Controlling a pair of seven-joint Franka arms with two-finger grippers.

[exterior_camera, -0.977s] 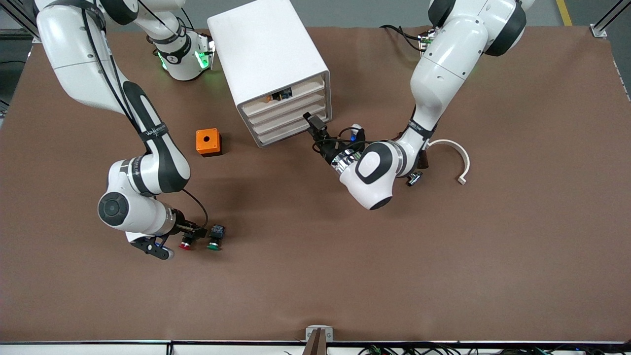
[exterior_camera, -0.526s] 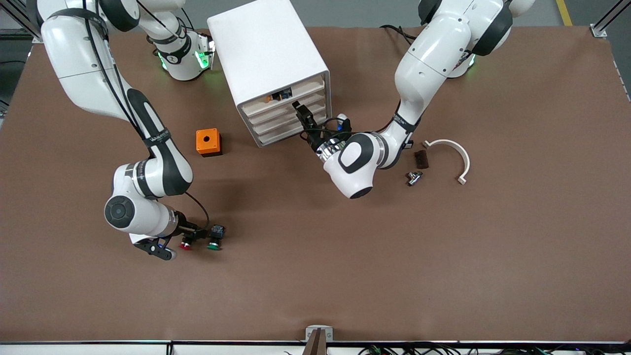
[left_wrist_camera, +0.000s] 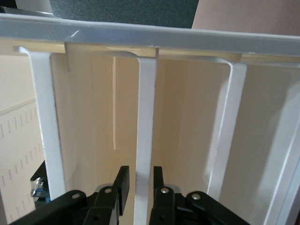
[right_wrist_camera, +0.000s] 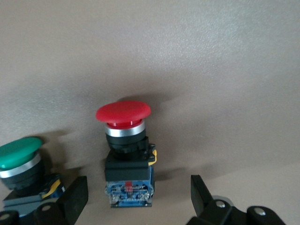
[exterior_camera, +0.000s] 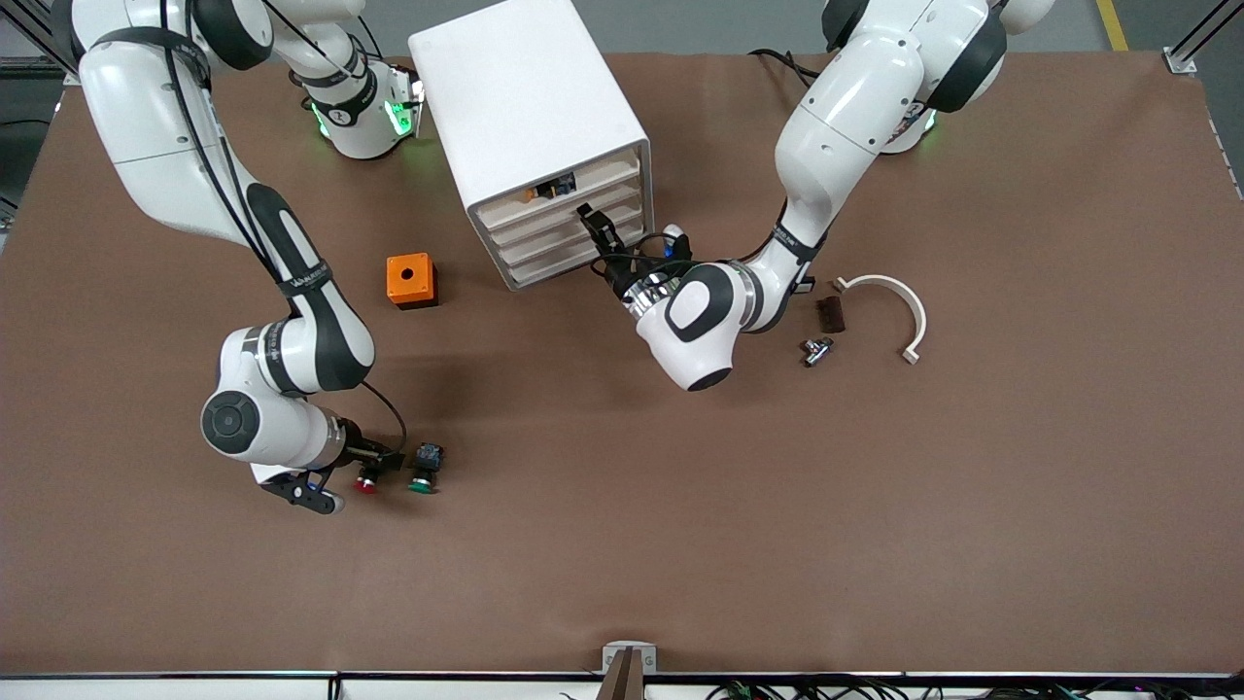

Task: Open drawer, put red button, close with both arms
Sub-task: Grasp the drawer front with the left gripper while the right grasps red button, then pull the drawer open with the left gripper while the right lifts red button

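The white four-drawer cabinet [exterior_camera: 525, 117] stands near the arms' bases. My left gripper [exterior_camera: 593, 226] is at the front of the drawer [exterior_camera: 544, 222], second from the top. In the left wrist view my left gripper [left_wrist_camera: 140, 180] is open, with its jaws either side of the drawer's white front lip [left_wrist_camera: 145, 117] and narrow gaps on both sides. The red button [exterior_camera: 365, 481] lies on the table toward the right arm's end. My right gripper [exterior_camera: 374, 469] is low over it. In the right wrist view my right gripper [right_wrist_camera: 138, 192] is open around the red button's [right_wrist_camera: 124, 140] blue-and-black body.
A green-capped button [exterior_camera: 423, 476] lies right beside the red one, also in the right wrist view [right_wrist_camera: 18, 159]. An orange box [exterior_camera: 410, 280] sits beside the cabinet. A white curved piece [exterior_camera: 899, 301], a dark block [exterior_camera: 829, 313] and a small metal part [exterior_camera: 814, 350] lie near the left arm.
My left gripper has moved level to the second drawer's front. The right arm has shifted only slightly over the red button.
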